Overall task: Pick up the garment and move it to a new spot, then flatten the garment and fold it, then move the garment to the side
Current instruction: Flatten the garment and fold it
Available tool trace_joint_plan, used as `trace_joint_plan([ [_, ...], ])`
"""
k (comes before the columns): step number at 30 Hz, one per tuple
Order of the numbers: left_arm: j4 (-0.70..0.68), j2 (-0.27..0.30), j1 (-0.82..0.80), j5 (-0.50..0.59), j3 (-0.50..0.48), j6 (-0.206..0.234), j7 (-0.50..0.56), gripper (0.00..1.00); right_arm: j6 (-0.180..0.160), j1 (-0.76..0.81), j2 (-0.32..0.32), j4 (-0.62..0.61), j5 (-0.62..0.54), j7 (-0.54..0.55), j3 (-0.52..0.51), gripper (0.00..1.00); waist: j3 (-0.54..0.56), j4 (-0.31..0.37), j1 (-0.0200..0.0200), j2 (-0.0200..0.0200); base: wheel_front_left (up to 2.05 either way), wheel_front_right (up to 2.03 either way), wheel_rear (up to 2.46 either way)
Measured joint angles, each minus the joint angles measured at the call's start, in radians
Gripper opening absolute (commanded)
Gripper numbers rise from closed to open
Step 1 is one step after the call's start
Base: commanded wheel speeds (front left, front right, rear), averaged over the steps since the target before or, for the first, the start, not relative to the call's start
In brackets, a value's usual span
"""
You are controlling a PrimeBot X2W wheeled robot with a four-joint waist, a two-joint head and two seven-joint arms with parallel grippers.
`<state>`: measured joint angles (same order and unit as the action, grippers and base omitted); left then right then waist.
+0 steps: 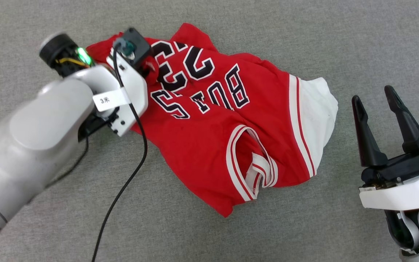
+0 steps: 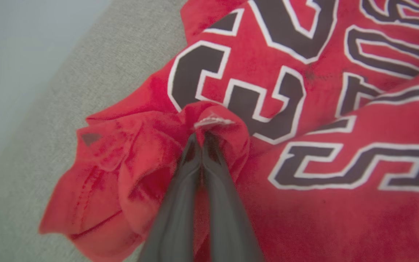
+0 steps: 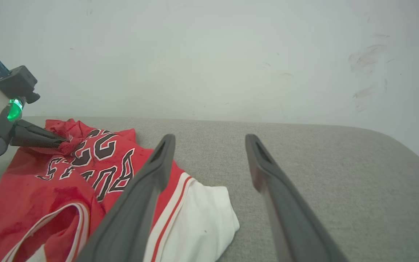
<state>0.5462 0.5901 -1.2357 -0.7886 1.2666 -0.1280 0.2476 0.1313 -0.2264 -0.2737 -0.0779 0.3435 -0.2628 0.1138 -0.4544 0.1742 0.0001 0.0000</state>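
Red jersey T-shirt with white short sleeves and striped trim, the garment (image 1: 209, 145) lies crumpled and chest-up on the grey cloth-covered desk (image 1: 304, 36), its black white-outlined number and lettering (image 1: 202, 83) creased and partly folded over. Just beside the number, at the shirt's red edge, the left hand (image 2: 203, 135) is clenched on a small raised pinch of cloth, its two dark fingers pressed together with fabric bunched around their tips. Gripping at an edge rather than mid-panel probably lets the whole shirt trail after the hand when it is lifted to a new spot. On the far side of the lettering from that grip lies the white sleeve (image 1: 318, 109). Beyond the sleeve, well apart from the print, the right hand (image 1: 373, 94) hovers over bare desk with fingers spread and nothing between them — likely kept ready to take a second edge. Nearer the robot than the lettering, the striped neck opening (image 1: 253, 160) gapes, so flattening looks not yet begun.
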Motion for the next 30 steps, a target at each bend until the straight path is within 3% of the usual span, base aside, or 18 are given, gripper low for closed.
trace_joint_plan([
  [6, 0.003, -0.002, 0.027, -0.053, 0.009, 0.0, 0.029, 0.0, 0.0, 0.0, 0.001, -0.002, -0.002, 0.0, -0.008, 1.0, -0.001, -0.007, 0.0, 0.0, 0.0, 0.0, 0.0],
  [7, 0.005, -0.002, 0.027, -0.055, 0.01, 0.0, 0.019, 0.1, 0.0, 0.0, 0.001, -0.002, -0.002, 0.0, -0.008, 1.0, 0.001, -0.012, 0.0, 0.0, 0.0, 0.0, 0.0],
  [8, 0.009, -0.002, 0.027, -0.06, 0.011, 0.0, 0.003, 1.0, 0.0, 0.0, 0.001, -0.003, -0.004, 0.0, -0.008, 1.0, 0.005, -0.017, 0.0, 0.0, 0.0, 0.0, 0.0],
  [13, 0.044, 0.0, 0.006, -0.041, -0.01, 0.0, -0.185, 1.0, 0.0, 0.002, 0.003, 0.006, -0.004, 0.0, -0.004, 1.0, 0.047, -0.038, 0.0, 0.0, 0.0, 0.0, 0.0],
  [16, 0.047, -0.002, 0.023, -0.04, -0.049, 0.037, -0.322, 1.0, 0.0, 0.021, 0.003, 0.021, -0.004, 0.0, -0.007, 1.0, 0.088, -0.05, -0.0001, 0.0, 0.0, 0.0, 0.0],
  [21, -0.022, 0.009, 0.14, -0.032, -0.114, 0.18, -0.49, 1.0, 0.0, 0.048, -0.029, 0.038, -0.003, 0.0, -0.049, 1.0, 0.159, -0.079, -0.0001, 0.0001, 0.0, 0.0, 0.0],
  [26, -0.231, 0.038, 0.306, 0.044, -0.259, 0.374, -0.508, 1.0, 0.0, 0.05, -0.1, 0.033, -0.038, 0.052, -0.092, 1.0, 0.211, -0.122, -0.0002, 0.0001, 0.0, 0.0, 0.0],
  [30, -0.388, 0.053, 0.501, 0.14, -0.383, 0.489, -0.51, 1.0, 0.0, 0.026, -0.175, 0.02, -0.046, 0.134, -0.107, 1.0, 0.241, -0.159, -0.0002, 0.0, 0.0, 0.0, 0.0],
])
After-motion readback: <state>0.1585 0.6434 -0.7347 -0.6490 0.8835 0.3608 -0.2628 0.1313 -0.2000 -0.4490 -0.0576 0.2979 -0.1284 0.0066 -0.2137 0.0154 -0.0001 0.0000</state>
